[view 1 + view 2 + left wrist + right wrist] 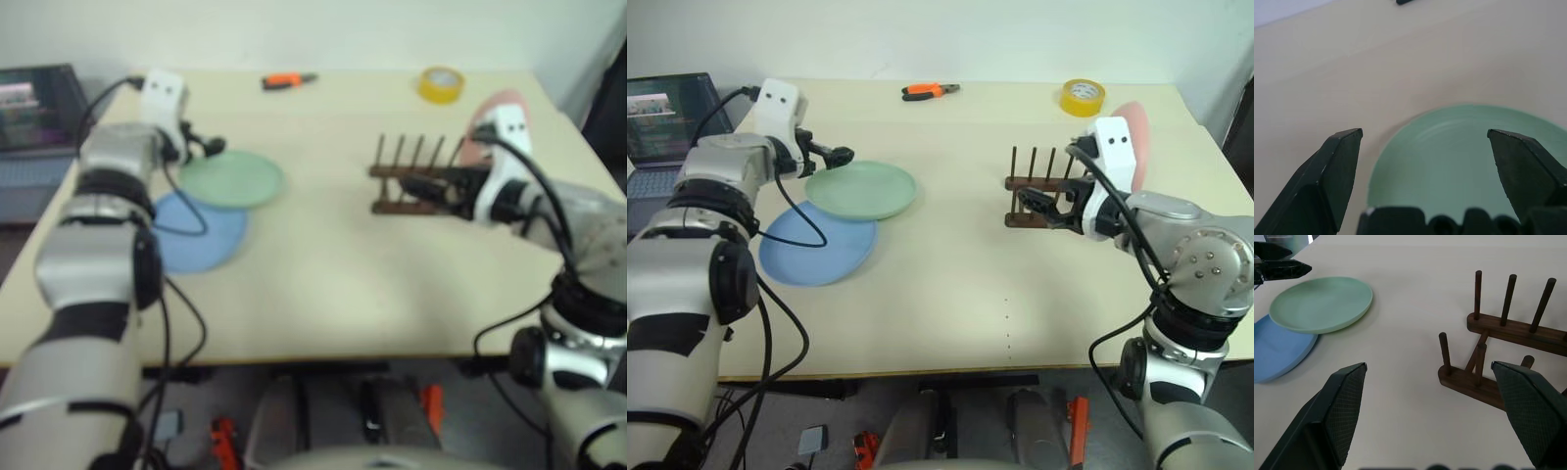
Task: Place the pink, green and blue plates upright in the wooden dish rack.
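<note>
The mint green plate (862,189) lies flat on the table, overlapping the far rim of the light blue plate (818,247). My left gripper (838,154) hovers open at the green plate's far left rim; in the left wrist view the green plate (1464,161) lies between its spread fingers (1344,166). The wooden dish rack (1043,196) stands right of centre. My right gripper (1036,206) is open at the rack's near left end, holding nothing. The pink plate (1136,132) stands on edge at the rack's right end, with its lower part hidden behind my right wrist.
A yellow tape roll (1083,96) and orange-handled pliers (931,91) lie near the table's far edge. A laptop (666,117) sits off the table's left side. Bare tabletop (960,284) stretches between the plates and the rack.
</note>
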{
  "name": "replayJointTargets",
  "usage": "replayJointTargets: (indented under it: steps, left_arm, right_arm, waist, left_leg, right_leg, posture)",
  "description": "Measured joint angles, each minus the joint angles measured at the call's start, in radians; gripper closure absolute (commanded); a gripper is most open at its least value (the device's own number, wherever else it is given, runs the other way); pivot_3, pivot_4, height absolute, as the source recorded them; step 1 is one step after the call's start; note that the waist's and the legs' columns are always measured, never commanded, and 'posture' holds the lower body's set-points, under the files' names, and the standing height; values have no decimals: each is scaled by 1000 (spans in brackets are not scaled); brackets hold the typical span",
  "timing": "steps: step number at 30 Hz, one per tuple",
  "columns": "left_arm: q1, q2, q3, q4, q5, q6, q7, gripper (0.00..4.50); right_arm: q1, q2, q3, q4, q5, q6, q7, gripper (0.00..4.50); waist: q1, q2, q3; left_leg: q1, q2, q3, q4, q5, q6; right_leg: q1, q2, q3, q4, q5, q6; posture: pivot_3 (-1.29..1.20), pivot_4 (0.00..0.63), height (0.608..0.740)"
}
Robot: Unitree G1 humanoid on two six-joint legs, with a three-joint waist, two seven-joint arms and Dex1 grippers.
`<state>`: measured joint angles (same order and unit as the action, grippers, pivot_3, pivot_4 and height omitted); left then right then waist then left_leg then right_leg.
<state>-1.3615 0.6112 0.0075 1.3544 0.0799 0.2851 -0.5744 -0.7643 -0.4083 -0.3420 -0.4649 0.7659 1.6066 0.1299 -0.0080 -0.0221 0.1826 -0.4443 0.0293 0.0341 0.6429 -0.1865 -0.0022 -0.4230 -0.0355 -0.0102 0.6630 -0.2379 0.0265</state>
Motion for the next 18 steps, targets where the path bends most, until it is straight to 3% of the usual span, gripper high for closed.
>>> replayJointTargets:
  steps: [18]
  left_arm:
    - [102, -8, 79, 19, 5, 60, 64, 0]
  right_arm:
    - [47, -21, 33, -44, -10, 0, 16, 43]
  waist:
    - [0, 0, 0]
  left_leg:
    - [0, 0, 0, 1, 0, 0]
  right_leg:
    - [0, 0, 0, 0, 0, 0]
  posture:
    - [0, 150, 740]
